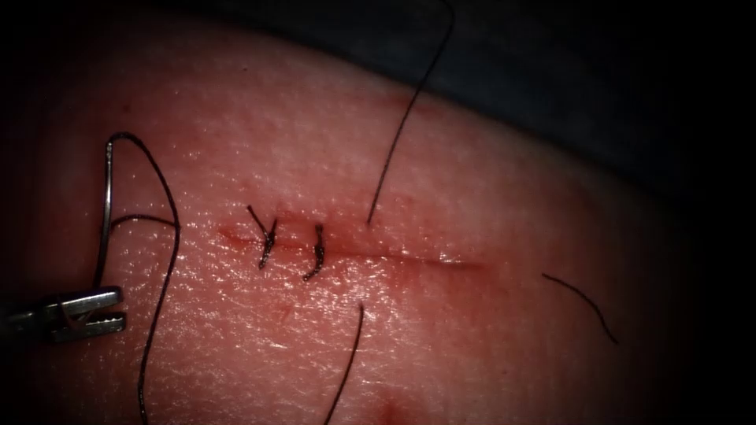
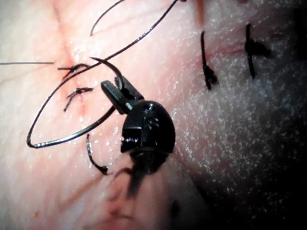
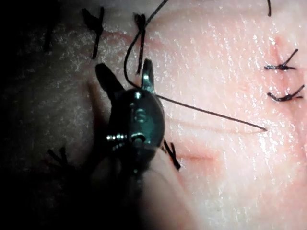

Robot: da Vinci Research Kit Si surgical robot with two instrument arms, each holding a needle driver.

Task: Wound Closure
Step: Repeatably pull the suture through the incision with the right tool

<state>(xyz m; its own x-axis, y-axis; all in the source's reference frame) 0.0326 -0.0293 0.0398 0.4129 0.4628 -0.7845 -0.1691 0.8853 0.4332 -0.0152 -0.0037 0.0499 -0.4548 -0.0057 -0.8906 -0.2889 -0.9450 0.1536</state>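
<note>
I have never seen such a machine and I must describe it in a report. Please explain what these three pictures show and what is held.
This is a surgical practice robot with two thin arms, each ending in a small gripper. One picture looks down from an endoscope; the other two look along each arm at its own gripper from close by. The surface is pork tissue with a cut, partly closed by two stitches. The left gripper is shut on the curved needle, seemingly nearer its point; the needle lies outside the tissue, left of the stitches. Thread trails from it. The right gripper is open and holds nothing; thread passes between its jaws.
</note>
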